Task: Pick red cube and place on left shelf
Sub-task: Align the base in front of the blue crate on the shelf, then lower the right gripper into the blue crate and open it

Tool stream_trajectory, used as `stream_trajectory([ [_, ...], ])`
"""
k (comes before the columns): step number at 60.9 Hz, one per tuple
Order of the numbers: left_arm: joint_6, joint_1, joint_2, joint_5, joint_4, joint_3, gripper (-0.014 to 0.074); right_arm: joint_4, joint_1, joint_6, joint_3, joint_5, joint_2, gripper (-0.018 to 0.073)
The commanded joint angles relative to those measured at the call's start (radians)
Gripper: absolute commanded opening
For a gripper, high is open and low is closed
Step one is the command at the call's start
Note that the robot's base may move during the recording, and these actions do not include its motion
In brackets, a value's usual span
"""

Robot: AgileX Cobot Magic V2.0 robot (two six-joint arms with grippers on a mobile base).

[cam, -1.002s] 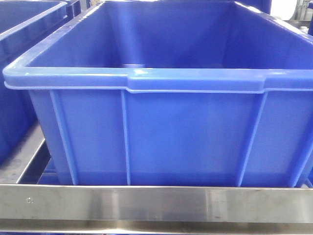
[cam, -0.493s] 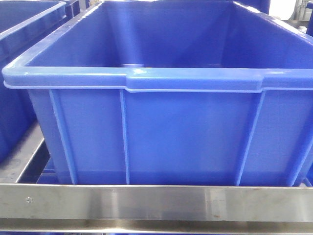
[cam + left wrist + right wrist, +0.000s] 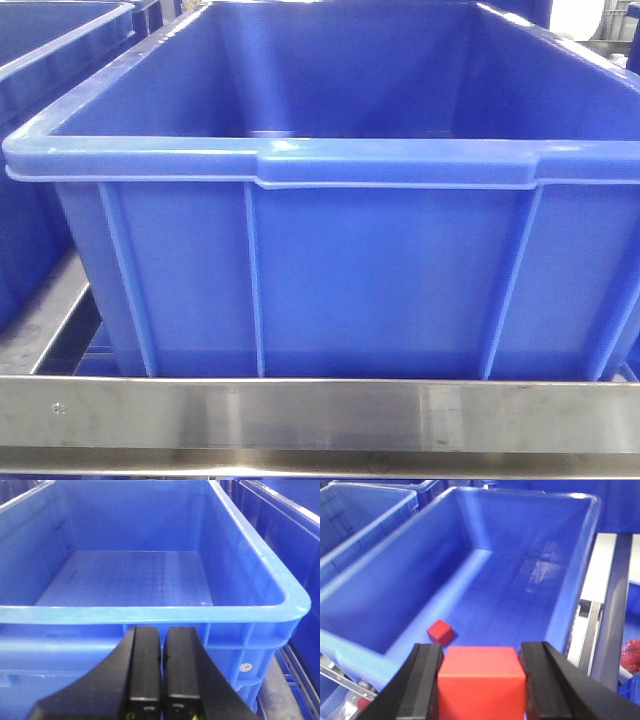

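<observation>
In the right wrist view my right gripper [image 3: 481,680] is shut on a red cube [image 3: 481,682] and holds it above the near edge of a large dark-blue crate [image 3: 572,575]. A second, smaller-looking red cube [image 3: 440,631] lies on that crate's floor. In the left wrist view my left gripper [image 3: 162,667] is shut and empty, just in front of the near rim of another blue crate [image 3: 150,614] whose floor is bare. The front view shows a ribbed blue crate [image 3: 330,280] on the steel shelf rail [image 3: 320,415]; neither gripper shows there.
More blue crates stand to the left [image 3: 350,510] and right [image 3: 285,525]. A steel rack rail [image 3: 612,605] runs along the right of the crate in the right wrist view. A red mesh thing [image 3: 631,655] shows at the far right edge.
The front view has shifted very slightly; the crate rim sits a touch further left. Nothing else has visibly changed.
</observation>
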State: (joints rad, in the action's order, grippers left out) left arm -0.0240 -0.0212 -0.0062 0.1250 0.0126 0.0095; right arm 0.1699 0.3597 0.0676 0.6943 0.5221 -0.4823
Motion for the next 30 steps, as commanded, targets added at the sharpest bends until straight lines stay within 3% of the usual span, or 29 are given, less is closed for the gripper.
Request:
stream_trajectory([
  [1, -0.001, -0.001, -0.017, -0.086, -0.005, 0.023, 0.0102, 0.004, -0.001, 0.012, 0.125, -0.029, -0.102, 0.0174],
  [17, -0.001, -0.001, -0.017, -0.086, -0.005, 0.023, 0.0102, 0.005, 0.005, 0.068, 0.372, 0.077, -0.388, 0.0174],
  [30, -0.001, -0.001, -0.017, -0.086, -0.005, 0.023, 0.0102, 0.004, 0.078, 0.115, 0.529, 0.165, -0.636, 0.0174],
])
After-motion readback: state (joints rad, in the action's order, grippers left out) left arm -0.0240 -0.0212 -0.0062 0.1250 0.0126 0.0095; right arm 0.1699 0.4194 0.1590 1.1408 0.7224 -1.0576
